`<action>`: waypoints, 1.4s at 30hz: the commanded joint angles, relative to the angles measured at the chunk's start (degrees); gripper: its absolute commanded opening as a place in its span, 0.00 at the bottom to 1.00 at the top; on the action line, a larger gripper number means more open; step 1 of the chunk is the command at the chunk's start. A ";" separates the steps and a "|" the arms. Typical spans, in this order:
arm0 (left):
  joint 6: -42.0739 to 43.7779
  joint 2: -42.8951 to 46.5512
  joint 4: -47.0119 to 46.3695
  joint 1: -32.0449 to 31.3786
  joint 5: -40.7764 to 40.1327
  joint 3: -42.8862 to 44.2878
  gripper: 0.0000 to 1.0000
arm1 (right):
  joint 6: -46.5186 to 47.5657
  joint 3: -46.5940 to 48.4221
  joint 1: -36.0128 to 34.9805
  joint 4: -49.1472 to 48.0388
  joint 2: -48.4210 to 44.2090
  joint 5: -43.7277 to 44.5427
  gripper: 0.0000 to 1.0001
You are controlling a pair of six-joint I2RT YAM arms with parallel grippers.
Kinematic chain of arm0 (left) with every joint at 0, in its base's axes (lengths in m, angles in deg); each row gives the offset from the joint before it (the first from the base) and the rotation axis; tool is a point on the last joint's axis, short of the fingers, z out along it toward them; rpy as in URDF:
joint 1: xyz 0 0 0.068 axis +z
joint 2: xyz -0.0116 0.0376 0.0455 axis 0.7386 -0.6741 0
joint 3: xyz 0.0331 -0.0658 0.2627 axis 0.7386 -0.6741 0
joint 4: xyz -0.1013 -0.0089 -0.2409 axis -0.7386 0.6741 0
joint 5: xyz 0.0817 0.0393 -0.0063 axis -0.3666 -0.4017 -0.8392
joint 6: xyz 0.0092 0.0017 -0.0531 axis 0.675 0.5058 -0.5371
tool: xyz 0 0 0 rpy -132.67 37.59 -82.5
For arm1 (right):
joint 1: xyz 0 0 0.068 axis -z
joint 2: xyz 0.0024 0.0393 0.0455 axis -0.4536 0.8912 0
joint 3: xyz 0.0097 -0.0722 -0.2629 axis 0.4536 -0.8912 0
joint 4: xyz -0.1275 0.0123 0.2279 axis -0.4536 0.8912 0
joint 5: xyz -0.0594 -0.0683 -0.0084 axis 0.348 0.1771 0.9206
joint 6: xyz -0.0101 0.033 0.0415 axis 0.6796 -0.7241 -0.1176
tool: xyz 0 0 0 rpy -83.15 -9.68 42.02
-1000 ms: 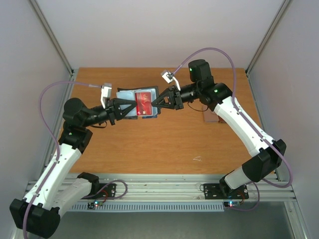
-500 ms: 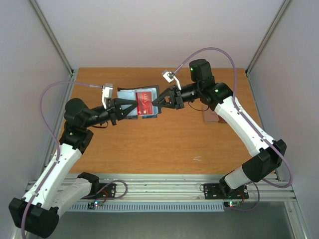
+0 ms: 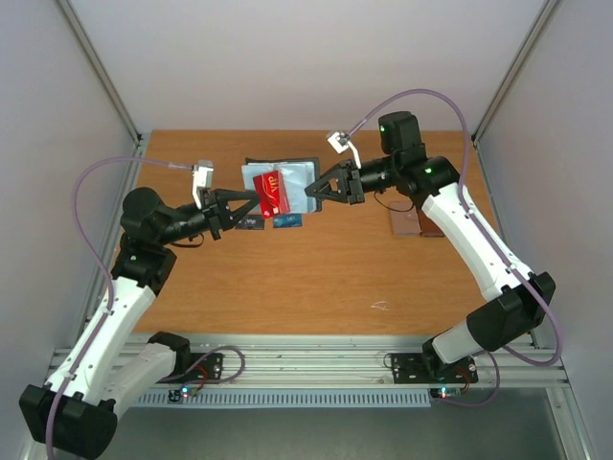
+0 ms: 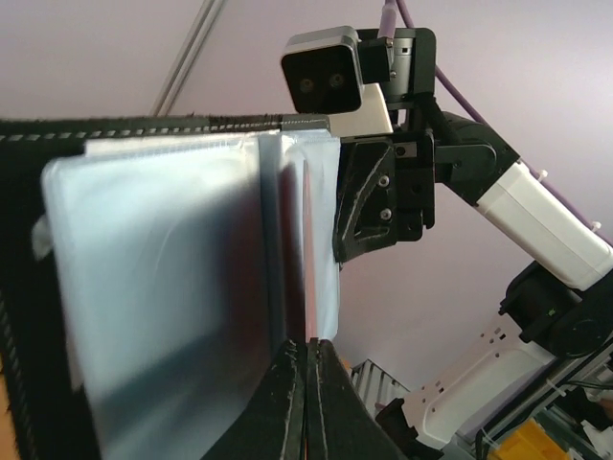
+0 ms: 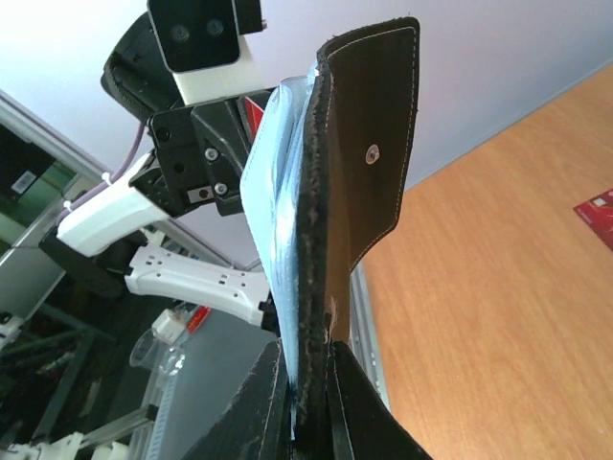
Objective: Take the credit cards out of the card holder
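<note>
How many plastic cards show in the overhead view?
3: red card in the left gripper, at the black card holder; dark card and blue card on the table beneath. Others may be hidden.

From above and behind, you overlook the whole brown wooden table (image 3: 287,287). Your wrist cameras (image 4: 326,81) face each other, close on the black folding card holder (image 5: 359,144).

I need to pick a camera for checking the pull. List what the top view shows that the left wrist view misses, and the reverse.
Only the top view: a dark card and a blue card lying flat on the table and a brown wallet piece off to the right. Only the left wrist view: the close-up pinch, the shut left fingers gripping the red card seen edge-on. Both: the red card, the open card holder with its pale pockets, and the right fingers clamped on its right edge.
</note>
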 commanded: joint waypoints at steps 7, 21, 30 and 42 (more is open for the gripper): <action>-0.63 -0.37 -2.59 0.15 2.53 -0.24 0.00 | 0.45 0.94 0.77 -1.22 -2.37 -1.23 0.01; 26.62 0.35 29.54 3.00 -6.31 5.85 0.00 | 0.79 -2.67 7.10 5.24 -1.23 6.01 0.01; 84.06 -5.15 67.86 3.05 -21.15 13.21 0.00 | 5.72 -0.29 7.12 12.34 -0.81 11.11 0.01; 129.85 -27.44 84.32 7.04 -42.68 25.33 0.00 | 12.23 1.72 7.19 18.70 -0.81 13.17 0.01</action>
